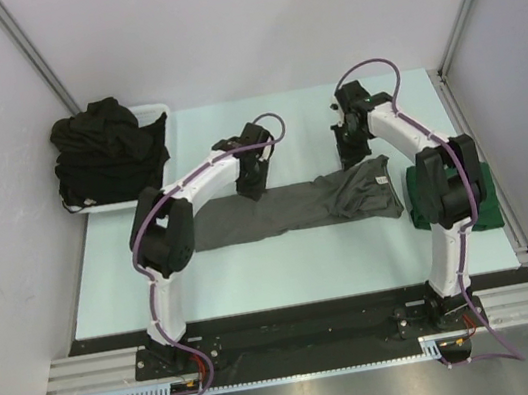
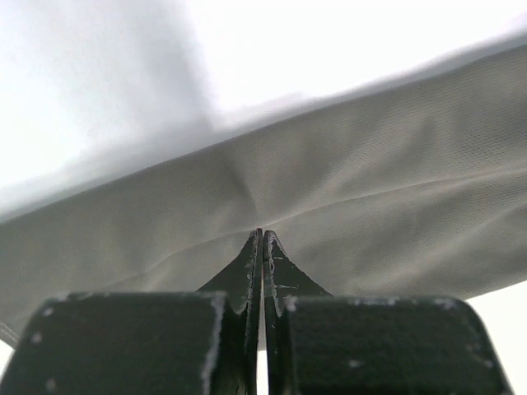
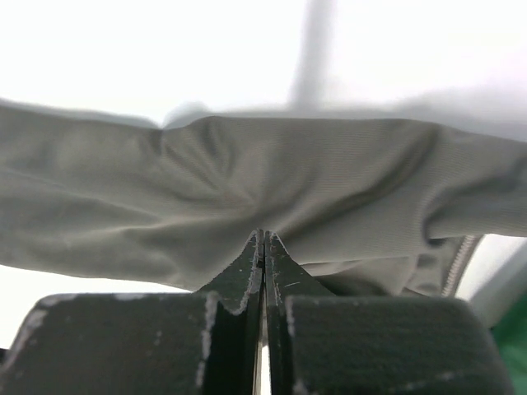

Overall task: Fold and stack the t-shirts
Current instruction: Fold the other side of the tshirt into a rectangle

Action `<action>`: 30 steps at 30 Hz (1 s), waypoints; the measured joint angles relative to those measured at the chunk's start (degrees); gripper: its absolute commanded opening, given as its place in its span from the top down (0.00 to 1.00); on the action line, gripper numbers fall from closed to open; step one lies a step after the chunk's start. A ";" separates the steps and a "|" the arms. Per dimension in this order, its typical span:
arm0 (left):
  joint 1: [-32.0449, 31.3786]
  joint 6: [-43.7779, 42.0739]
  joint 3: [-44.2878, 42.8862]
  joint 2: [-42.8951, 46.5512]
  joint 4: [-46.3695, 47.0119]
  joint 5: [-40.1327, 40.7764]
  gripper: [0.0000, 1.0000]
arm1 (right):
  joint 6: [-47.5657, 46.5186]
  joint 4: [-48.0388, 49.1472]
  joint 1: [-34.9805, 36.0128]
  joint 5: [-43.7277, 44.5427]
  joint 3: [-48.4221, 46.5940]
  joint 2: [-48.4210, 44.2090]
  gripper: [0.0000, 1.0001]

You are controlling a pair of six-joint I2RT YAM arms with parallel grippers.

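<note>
Pale counter [image 1: 256, 270] carries a grey shirt [image 1: 296, 207] lying in a band under the left fingers [image 2: 245, 267] and right fingers [image 3: 247, 267]. Both pairs are closed, their empty tips above its fabric. A green shirt [image 1: 486, 206] lies right of the right fingers; black shirts [image 1: 104, 148] fill a basket [image 1: 156, 108] left of the left fingers.

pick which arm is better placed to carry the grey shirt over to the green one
Right, likely: the green shirt lies on its side, and the right claw is over the grey shirt nearest it.
</note>
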State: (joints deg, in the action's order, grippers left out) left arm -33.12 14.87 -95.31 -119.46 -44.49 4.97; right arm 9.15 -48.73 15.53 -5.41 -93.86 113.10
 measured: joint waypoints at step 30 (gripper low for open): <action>2.14 -0.20 8.15 0.55 3.69 -0.48 1.00 | -0.46 0.50 -6.56 0.11 2.32 7.93 1.00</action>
State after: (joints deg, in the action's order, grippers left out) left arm -30.98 14.68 -87.15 -118.91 -40.80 4.49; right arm 8.69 -48.23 8.97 -5.30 -91.55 121.03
